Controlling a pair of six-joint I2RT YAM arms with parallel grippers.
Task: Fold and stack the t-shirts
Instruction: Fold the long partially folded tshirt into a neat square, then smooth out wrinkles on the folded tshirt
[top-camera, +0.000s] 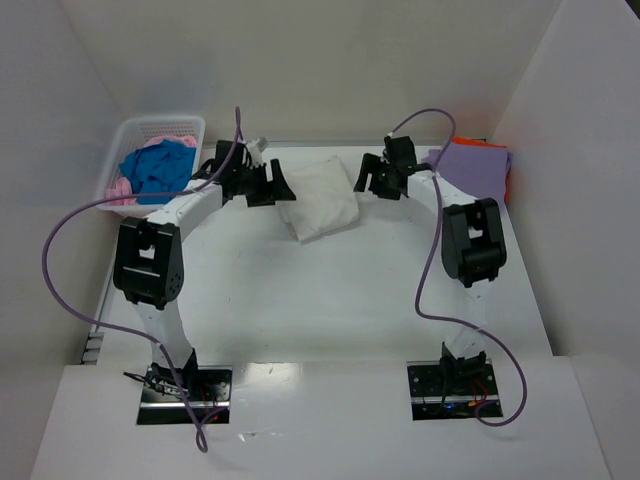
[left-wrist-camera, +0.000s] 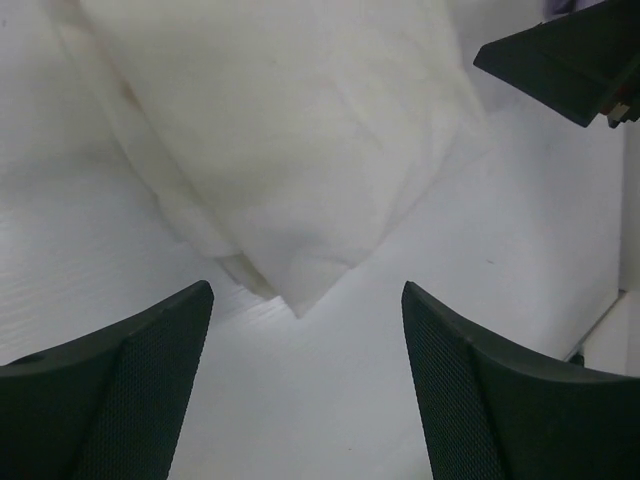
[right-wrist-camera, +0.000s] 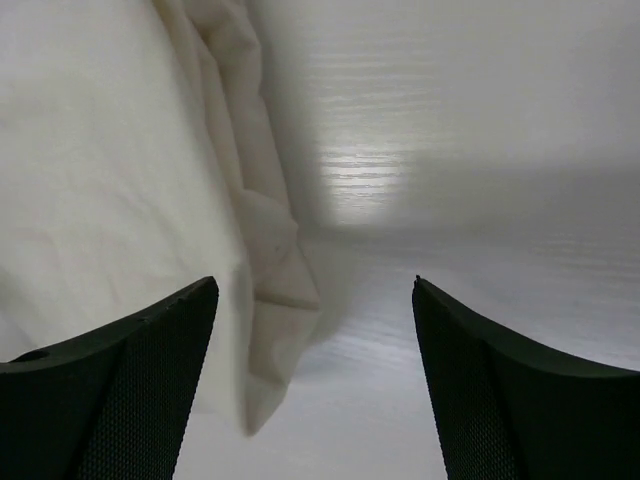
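A folded cream-white t-shirt lies on the table between both arms. My left gripper stands open just off its left edge, and a corner of the cream cloth points toward its empty jaws. My right gripper stands open at the shirt's right edge; the folded cream edge lies close to its left finger, with nothing held. A lavender-purple t-shirt lies folded at the back right on an orange one. Blue and pink t-shirts fill the basket.
A white lattice basket stands at the back left beside the left arm. White walls close in the table on three sides. Purple cables loop over both arms. The right gripper's black finger shows in the left wrist view.
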